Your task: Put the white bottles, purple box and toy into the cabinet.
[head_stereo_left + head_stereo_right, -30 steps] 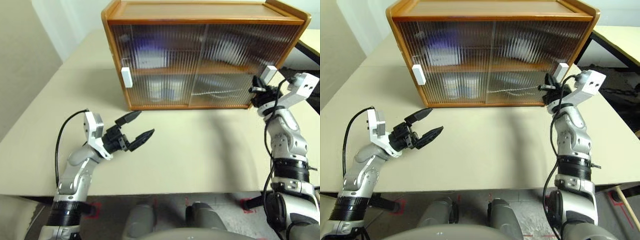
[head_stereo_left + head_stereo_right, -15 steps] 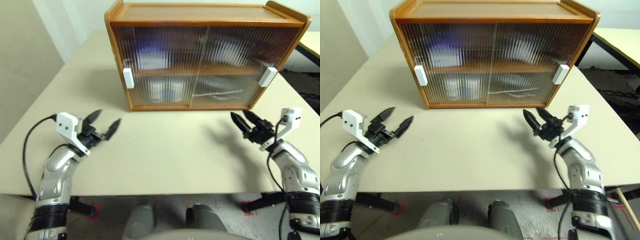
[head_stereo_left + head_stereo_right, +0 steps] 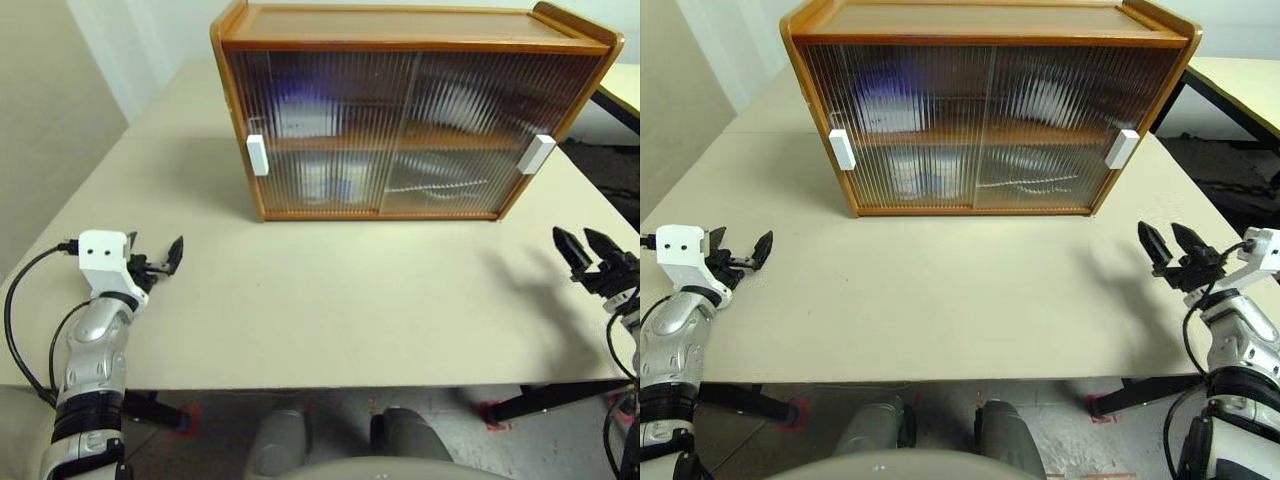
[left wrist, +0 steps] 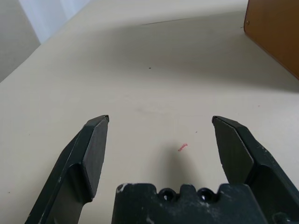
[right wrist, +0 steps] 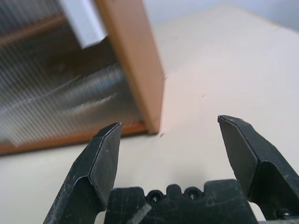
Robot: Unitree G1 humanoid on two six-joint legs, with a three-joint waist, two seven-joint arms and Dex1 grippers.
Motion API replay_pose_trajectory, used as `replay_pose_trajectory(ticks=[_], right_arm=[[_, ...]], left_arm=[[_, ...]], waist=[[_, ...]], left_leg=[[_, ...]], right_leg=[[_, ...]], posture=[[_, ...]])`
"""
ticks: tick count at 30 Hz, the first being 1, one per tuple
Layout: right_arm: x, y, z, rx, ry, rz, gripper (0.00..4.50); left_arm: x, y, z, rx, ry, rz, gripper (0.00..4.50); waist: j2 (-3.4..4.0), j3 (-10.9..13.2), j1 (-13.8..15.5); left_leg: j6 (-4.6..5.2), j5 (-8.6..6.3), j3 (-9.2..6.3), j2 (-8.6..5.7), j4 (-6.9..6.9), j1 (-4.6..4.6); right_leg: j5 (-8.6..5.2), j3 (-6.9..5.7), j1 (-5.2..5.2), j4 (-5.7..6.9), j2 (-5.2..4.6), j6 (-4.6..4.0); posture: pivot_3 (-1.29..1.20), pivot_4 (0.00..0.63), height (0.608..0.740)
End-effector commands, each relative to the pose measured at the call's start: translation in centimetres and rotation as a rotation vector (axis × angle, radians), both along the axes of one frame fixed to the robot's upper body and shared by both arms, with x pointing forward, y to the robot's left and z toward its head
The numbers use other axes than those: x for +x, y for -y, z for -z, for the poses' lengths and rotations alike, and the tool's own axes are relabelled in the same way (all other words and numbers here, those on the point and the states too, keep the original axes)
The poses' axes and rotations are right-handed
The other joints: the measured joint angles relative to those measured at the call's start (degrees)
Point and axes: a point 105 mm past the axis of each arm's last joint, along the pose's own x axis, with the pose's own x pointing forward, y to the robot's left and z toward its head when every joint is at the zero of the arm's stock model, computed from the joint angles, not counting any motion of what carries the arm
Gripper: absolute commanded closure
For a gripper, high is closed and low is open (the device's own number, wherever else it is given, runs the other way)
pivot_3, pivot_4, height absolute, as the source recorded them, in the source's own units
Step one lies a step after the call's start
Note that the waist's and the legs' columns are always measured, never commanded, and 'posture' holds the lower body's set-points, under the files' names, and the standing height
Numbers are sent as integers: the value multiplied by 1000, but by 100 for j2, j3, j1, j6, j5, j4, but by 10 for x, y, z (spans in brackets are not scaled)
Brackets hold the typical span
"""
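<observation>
The cabinet [image 3: 405, 110] stands shut at the surface's [image 3: 330, 300] far edge, a purple shape and white shapes blurred behind its ribbed doors. Left claw [image 3: 155, 262] and right claw [image 3: 585, 247] both hang open, empty, near opposite side edges. The task looks finished; nothing more seems called for.

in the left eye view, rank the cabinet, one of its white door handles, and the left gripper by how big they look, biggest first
1. The cabinet, by far the largest.
2. The left gripper looks bigger than the white door handle. The gripper is nearer the camera and partly hidden behind its own wrist, yet still the bigger of these two.
</observation>
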Motion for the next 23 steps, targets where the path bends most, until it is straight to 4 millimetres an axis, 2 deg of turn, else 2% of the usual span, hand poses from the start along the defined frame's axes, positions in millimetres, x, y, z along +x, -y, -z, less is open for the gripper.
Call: replay_pose_trajectory(ticks=[1, 6, 9, 14, 23], right_arm=[[4, 6, -8, 10, 30, -4, 39], [9, 14, -4, 32, -17, 13, 39], [12, 18, -9, 34, -32, 24, 39], [11, 23, -3, 31, -66, 68, 39], [13, 4, 12, 0, -86, -5, 39]], left_arm=[[3, 10, -1, 22, 16, 25, 0], [3, 20, 1, 2, 19, 20, 0], [3, 29, -5, 8, 36, 30, 0], [7, 33, -15, 16, 67, 32, 0], [21, 37, -26, -33, 110, 17, 0]], waist=[[-1, 0, 1], [-20, -13, 12], [-20, -13, 37], [-23, -15, 90], [-22, -17, 112]], left_leg=[[0, 0, 1, -1, 0, 1], [0, 0, 0, 0, -1, 3], [0, 0, 0, -6, -2, 1], [-1, -1, 0, -8, -2, -1], [1, 1, 3, -12, 1, -1]], right_leg=[[0, 2, 0, 0, 0, 0], [1, 1, 2, -1, -6, -1], [1, -5, 2, -1, -39, -1], [2, -6, 3, -2, -43, -1], [5, -4, 6, -2, -37, 4]], posture=[[191, 0, 740], [200, 0, 740], [211, 1, 740], [200, 8, 740], [175, 0, 740]])
